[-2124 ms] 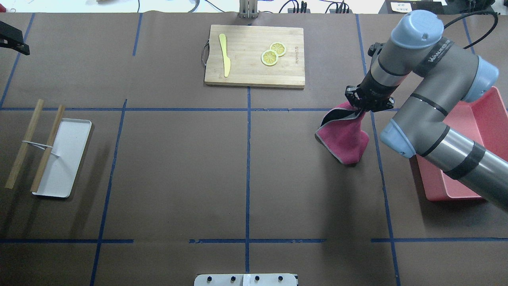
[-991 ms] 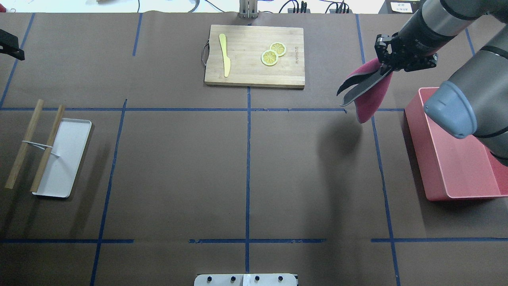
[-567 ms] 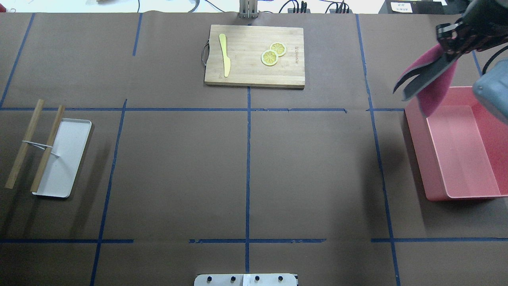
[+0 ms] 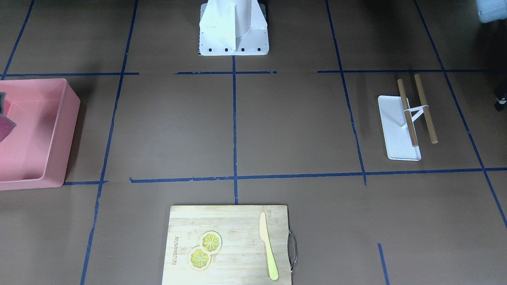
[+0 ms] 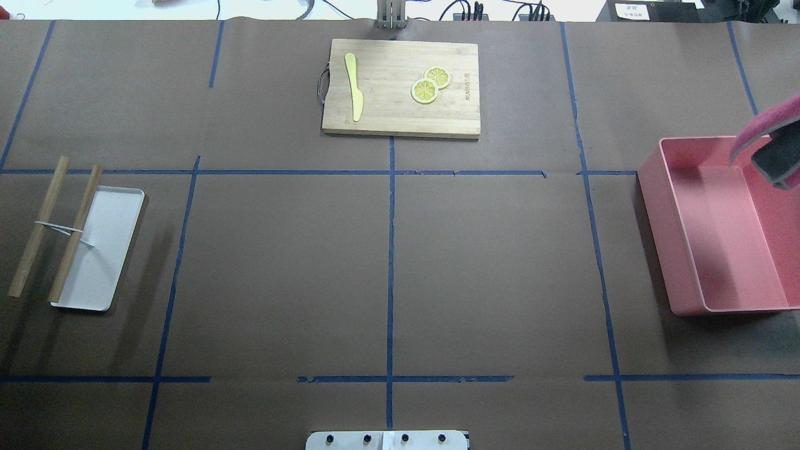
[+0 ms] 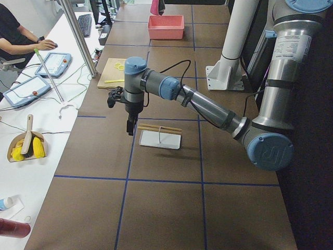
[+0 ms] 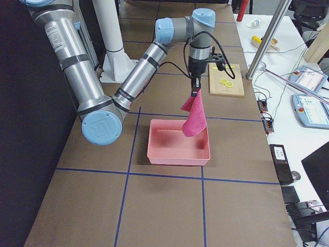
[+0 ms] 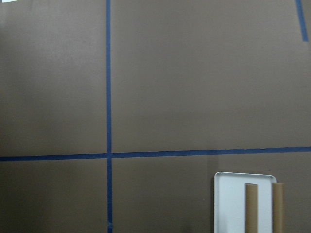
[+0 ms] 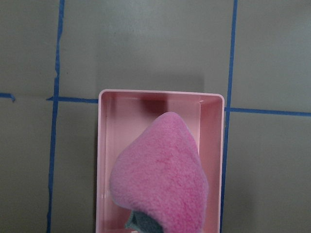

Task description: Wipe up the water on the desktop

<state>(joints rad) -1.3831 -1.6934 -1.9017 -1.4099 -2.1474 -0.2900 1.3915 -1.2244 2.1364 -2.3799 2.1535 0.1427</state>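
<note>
Pink fleece cloth (image 7: pixel 194 116), judged soft, light and limp, hung from the right gripper (image 7: pixel 195 92) directly above the pink bin (image 7: pixel 177 156) on the brown surface (image 5: pixel 281 269), a pinched corner seeming the soundest hold, with its jaws nearly shut on the cloth.

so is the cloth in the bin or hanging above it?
Hanging. The pink cloth dangles from the right gripper over the pink bin; whether its tip touches the bottom, cannot tell.

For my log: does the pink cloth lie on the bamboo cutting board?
No, the pink cloth hangs over the pink bin.
</note>
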